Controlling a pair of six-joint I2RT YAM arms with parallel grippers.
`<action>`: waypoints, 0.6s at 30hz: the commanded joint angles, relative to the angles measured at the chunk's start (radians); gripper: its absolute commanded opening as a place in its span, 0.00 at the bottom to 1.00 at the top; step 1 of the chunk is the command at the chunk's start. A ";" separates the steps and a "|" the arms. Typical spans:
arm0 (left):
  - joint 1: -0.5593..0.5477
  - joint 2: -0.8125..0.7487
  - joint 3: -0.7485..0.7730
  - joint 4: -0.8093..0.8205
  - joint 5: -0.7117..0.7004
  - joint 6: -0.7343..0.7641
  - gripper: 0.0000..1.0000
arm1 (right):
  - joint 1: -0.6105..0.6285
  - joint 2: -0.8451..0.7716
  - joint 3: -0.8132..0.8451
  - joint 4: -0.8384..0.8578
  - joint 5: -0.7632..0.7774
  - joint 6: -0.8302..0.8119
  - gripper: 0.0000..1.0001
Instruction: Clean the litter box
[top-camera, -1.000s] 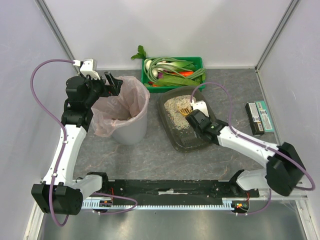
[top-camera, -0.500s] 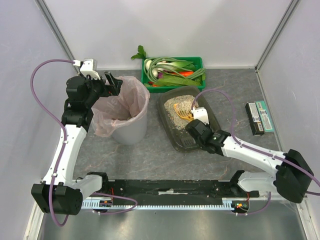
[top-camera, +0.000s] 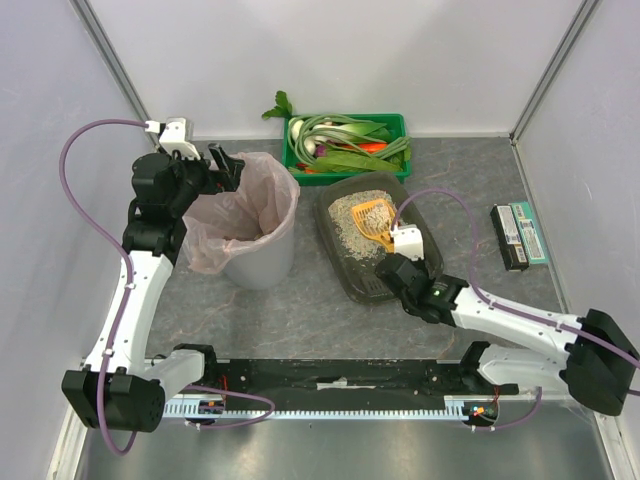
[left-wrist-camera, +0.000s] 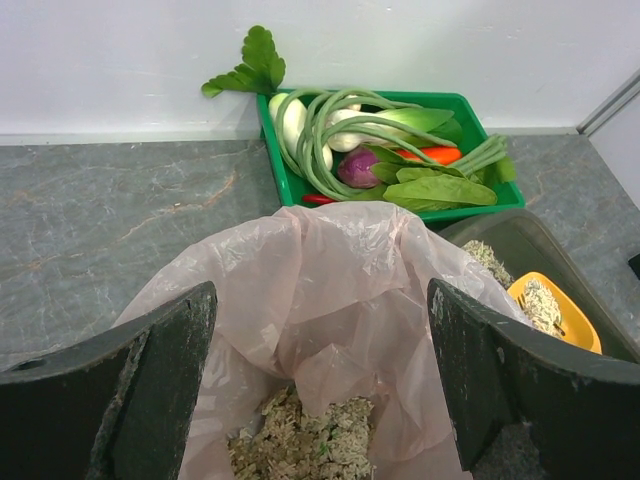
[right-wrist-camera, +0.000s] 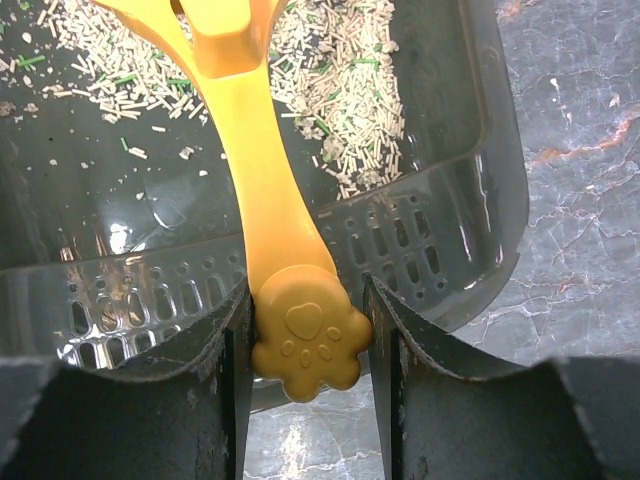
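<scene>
The litter box (top-camera: 388, 285) is a dark grey tray right of centre, with pale litter (top-camera: 350, 215) heaped at its far end. My right gripper (top-camera: 393, 253) is shut on the paw-shaped end of a yellow scoop (top-camera: 374, 214), which carries some litter over the tray. In the right wrist view the fingers clamp the scoop handle (right-wrist-camera: 262, 190) from both sides, above the tray's perforated near wall (right-wrist-camera: 430, 255). My left gripper (top-camera: 226, 164) hangs open over the pink-lined bin (top-camera: 250, 235). Nothing sits between its fingers (left-wrist-camera: 165, 380), and litter (left-wrist-camera: 310, 445) lies in the liner below.
A green crate of vegetables (top-camera: 347, 146) stands against the back wall behind the tray and shows in the left wrist view too (left-wrist-camera: 380, 150). A flat dark box (top-camera: 520, 236) lies near the right wall. Walls close in left, right and back.
My right arm has drawn back toward the near edge. The scoop has come up out of the litter pile with litter on it. The left arm has not moved.
</scene>
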 joint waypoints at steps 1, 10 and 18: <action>-0.009 -0.028 0.020 0.023 -0.011 0.014 0.92 | 0.005 -0.073 -0.042 0.127 0.086 0.041 0.00; -0.012 -0.019 0.023 0.015 -0.019 0.023 0.91 | 0.085 0.018 0.049 -0.035 0.092 0.079 0.00; -0.013 -0.012 0.020 0.018 -0.022 0.023 0.91 | 0.048 0.114 0.035 0.105 0.029 -0.013 0.00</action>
